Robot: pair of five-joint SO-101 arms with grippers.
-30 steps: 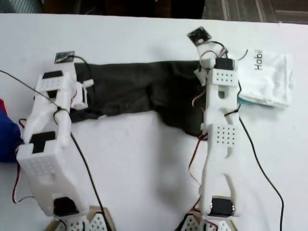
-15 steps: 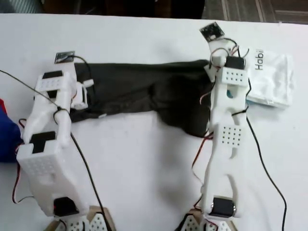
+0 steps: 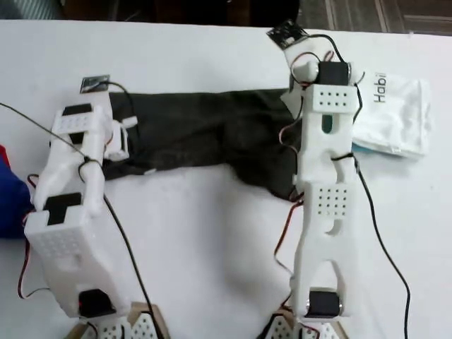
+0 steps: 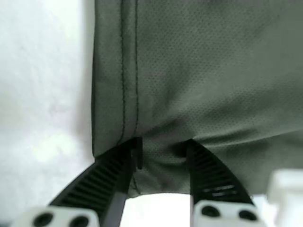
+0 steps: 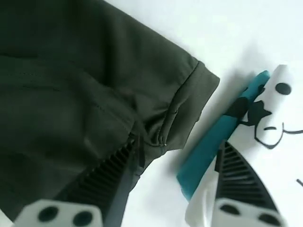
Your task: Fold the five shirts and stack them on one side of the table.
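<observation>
Lying stretched across the far half of the white worktop (image 3: 212,240), a dark grey-green shirt (image 3: 198,131) is seen partly folded into a long band, with one rumpled part hanging nearer the arms beside the right arm. The left claw (image 4: 161,147) is set narrow at one end of that band, and a pucker of the fabric is pinched between its black ribbed fingers (image 4: 120,165), just beside a double-stitched hem (image 4: 128,71). The right claw (image 5: 180,147) is spread wide at the other end: one finger is laid on the gathered edge of a sleeve (image 5: 189,94), while the other is held over a folded white shirt (image 3: 395,116). This white shirt is placed at the right side of the worktop, touching or nearly touching the dark one, and a folded teal garment (image 5: 213,137) is seen under it. Dark lettering (image 3: 378,87) is printed near the white shirt's far edge, and black printed marks are seen on it in the right wrist view. A blue and red bundle of cloth (image 3: 10,198) is placed at the left edge.
</observation>
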